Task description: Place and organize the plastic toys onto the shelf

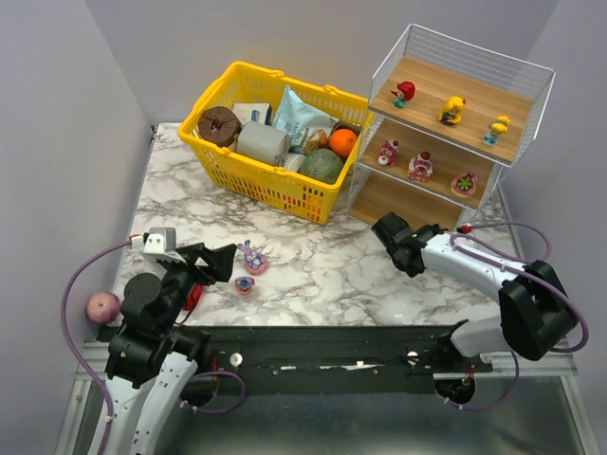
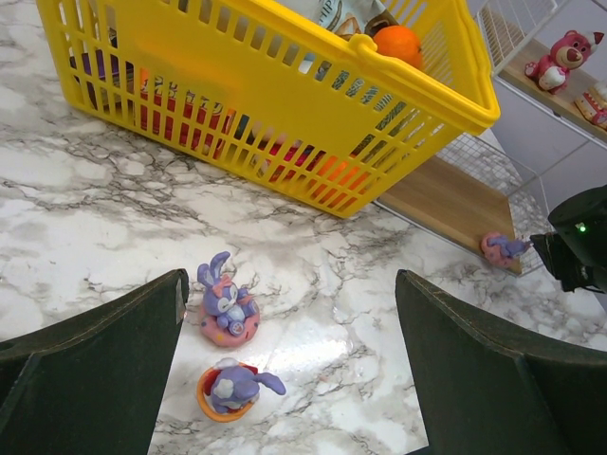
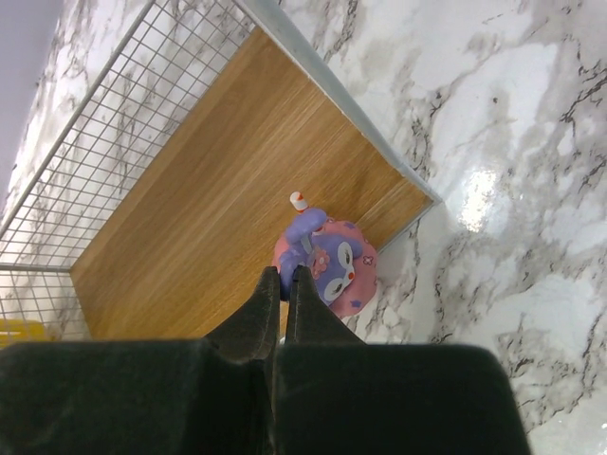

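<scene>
**A:** Right gripper [image 3: 280, 277]: fingers pressed together, tips at a purple plastic bunny on a pink base [image 3: 327, 267]. The toy sits at the front corner of the lowest board of the three-tier wooden shelf in a white wire frame [image 3: 190, 209], at the far right corner of the worktop.

**B:** Gripped or released?

**A:** Can't tell. The tips may be nipping its back, but the fingers hide the contact.

**B:** Left gripper [image 2: 294, 379]?

**A:** Fingers wide apart, holding nothing. It hangs above an upright purple bunny on a pink ring [image 2: 226, 308] and a purple bunny lying in an orange cup [image 2: 232, 389], both toward the near left corner.

**B:** Step in hand?

**A:** Probably seating the toy on the bottom tier. Six small plastic figurines [image 1: 420, 166] already line the two upper boards, three on each.

**B:** How to do it well?

**A:** It's too close to the lip, so it should go deeper, upright and to one side, leaving room for the two bunnies. The fingers should open fully and back straight out, so they don't drag it off.
</scene>
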Robot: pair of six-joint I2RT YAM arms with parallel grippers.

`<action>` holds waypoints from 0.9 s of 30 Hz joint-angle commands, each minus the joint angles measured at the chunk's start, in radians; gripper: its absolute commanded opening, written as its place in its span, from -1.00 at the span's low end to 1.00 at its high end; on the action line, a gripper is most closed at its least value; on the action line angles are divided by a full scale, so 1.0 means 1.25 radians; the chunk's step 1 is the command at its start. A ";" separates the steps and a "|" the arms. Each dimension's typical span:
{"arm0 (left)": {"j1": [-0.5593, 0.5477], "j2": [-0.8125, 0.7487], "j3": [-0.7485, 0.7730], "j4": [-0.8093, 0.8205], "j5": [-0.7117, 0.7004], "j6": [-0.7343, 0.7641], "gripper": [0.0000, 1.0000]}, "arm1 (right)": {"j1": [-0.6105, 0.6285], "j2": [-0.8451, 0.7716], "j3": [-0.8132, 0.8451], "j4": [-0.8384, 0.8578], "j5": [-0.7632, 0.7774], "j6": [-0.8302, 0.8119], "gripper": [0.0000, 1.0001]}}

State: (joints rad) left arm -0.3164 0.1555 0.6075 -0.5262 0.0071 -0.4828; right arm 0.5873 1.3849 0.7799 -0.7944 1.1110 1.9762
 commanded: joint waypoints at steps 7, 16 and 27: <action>-0.002 0.006 0.000 -0.004 -0.007 -0.002 0.98 | -0.005 0.022 0.011 -0.036 0.090 0.573 -0.99; -0.003 0.004 0.001 -0.006 -0.007 -0.003 0.98 | -0.007 -0.004 -0.036 0.045 0.125 0.574 -0.99; -0.003 0.002 0.001 -0.007 -0.007 -0.003 0.98 | -0.008 -0.011 -0.090 0.156 0.082 0.568 -0.57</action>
State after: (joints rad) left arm -0.3164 0.1570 0.6075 -0.5262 0.0071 -0.4828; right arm 0.5850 1.3857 0.7010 -0.6434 1.2106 1.9823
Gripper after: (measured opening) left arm 0.988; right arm 0.109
